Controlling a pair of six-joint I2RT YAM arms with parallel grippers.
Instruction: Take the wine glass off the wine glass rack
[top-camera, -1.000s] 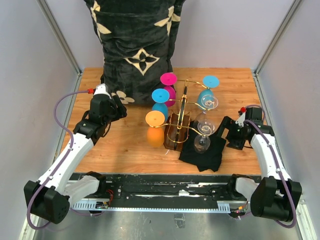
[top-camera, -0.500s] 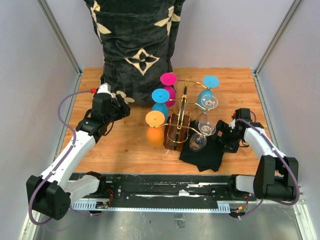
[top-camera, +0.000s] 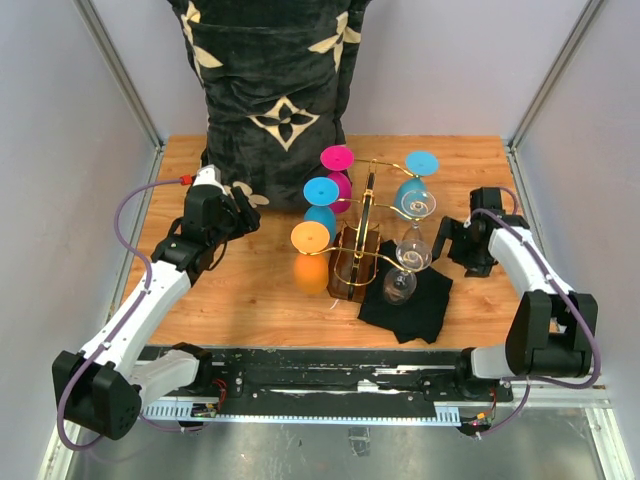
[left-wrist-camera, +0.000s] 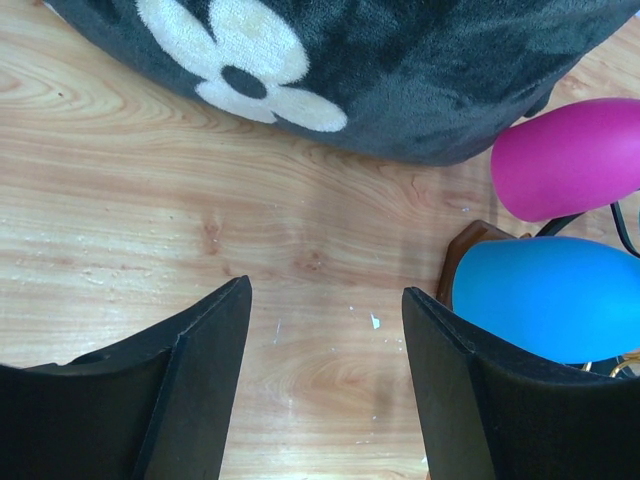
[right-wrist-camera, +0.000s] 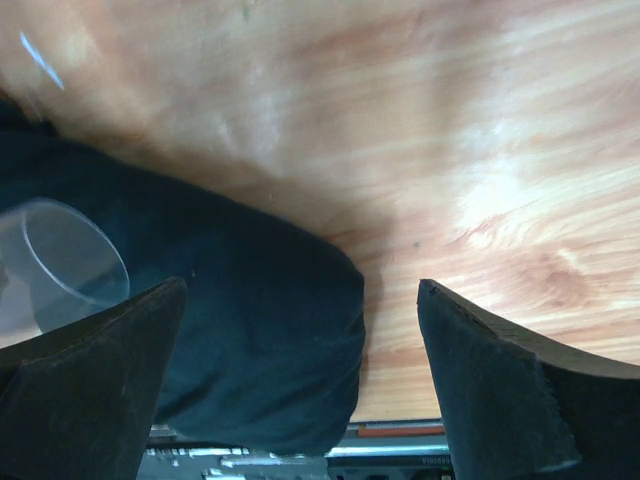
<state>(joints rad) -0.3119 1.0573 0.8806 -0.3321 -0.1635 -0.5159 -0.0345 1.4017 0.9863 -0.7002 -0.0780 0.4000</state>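
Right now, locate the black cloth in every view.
Top external: black cloth lies lower right of centre, beside the wine glass rack.
Left wrist: not in it.
Right wrist: black cloth fills the lower left and centre.
Shared landmark: the clear wine glass, seen against the cloth.

Blue glass (left-wrist-camera: 545, 295), magenta glass (left-wrist-camera: 570, 160) — flowered blanket (left-wrist-camera: 350, 70)

1. Left arm (top-camera: 140, 300): white link shells between bulky black joint housings.
2. Right arm (top-camera: 525, 265): same white shells, same black joints.
3. Left cable (top-camera: 122, 215): thin, lilac, with a red connector (top-camera: 182, 182) at the wrist end.
4. Right cable (top-camera: 560, 292): lilac too, along the outer side.
5. Left gripper (left-wrist-camera: 325, 292) and right gripper (right-wrist-camera: 302, 287): matte black, with wedge-shaped fingers and flat inner faces.
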